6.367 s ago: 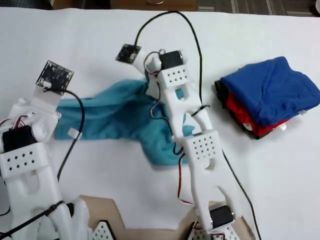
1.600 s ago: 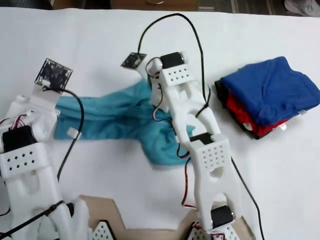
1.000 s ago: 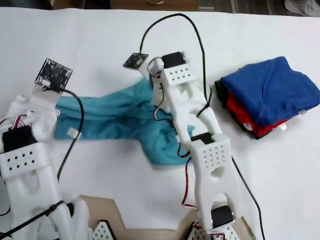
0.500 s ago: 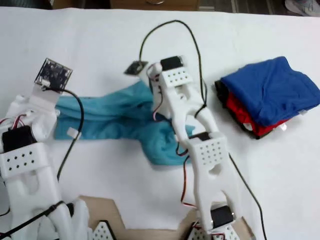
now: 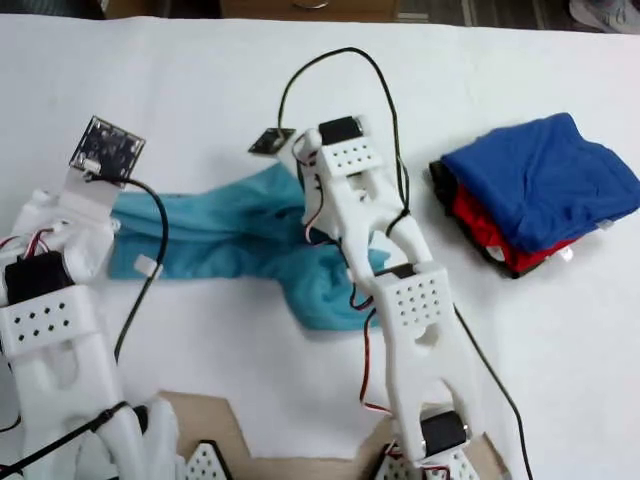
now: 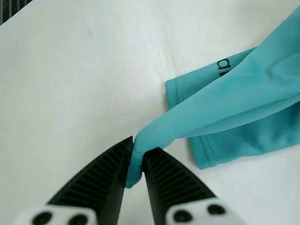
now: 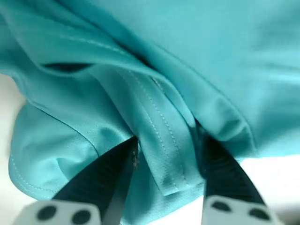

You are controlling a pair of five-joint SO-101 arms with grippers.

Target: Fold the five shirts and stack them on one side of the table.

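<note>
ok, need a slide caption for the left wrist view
Left gripper shut on a bunched edge of the teal shirt, which stretches away over the white table.

Bright, even overhead light falls across the white table (image 5: 200, 80) in the high view, where the arms (image 5: 410, 300) throw only faint, soft-edged shadows and a slightly darker one hugs the lower edge of the teal shirt (image 5: 230, 235). In the left wrist view the tabletop glows pale, close to washed out, and a mild sheen runs along the shirt's stretched fold. In the right wrist view, deep shadow pools in the creases of the fabric.
</note>
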